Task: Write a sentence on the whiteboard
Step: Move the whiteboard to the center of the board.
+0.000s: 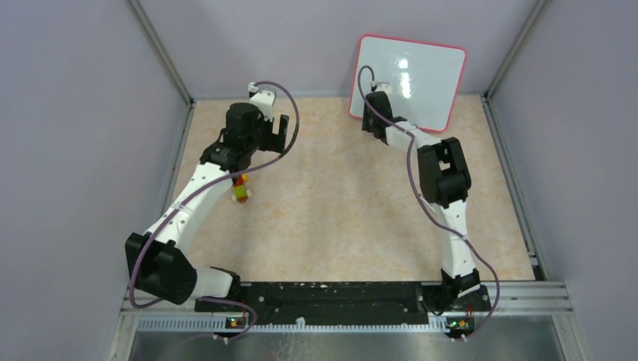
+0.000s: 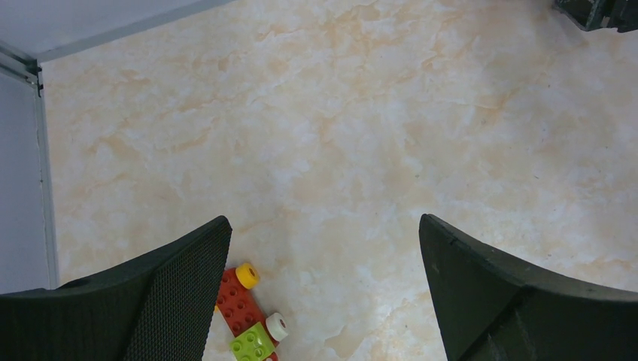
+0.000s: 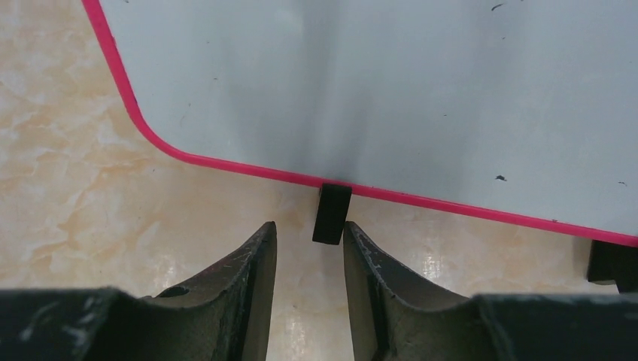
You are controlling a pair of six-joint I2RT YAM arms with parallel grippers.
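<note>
The whiteboard (image 1: 410, 79) stands tilted at the back right, glossy white in a red-pink frame. No sentence is in view on its face (image 3: 376, 90), only a few dark specks. My right gripper (image 1: 375, 114) is low at the board's bottom left edge. In the right wrist view its jaws (image 3: 310, 229) stand apart with a narrow gap and the end of a black foot between them. This foot (image 3: 332, 213) of the board reaches just beyond the fingertips. My left gripper (image 1: 279, 128) hangs wide open over bare table (image 2: 323, 226), holding nothing.
A small toy of red and green bricks with yellow and white wheels (image 1: 241, 189) lies under the left arm, beside the left finger (image 2: 244, 312). A second black foot (image 3: 613, 263) shows at the right. Metal rails and grey walls enclose the marble-patterned table (image 1: 338, 195).
</note>
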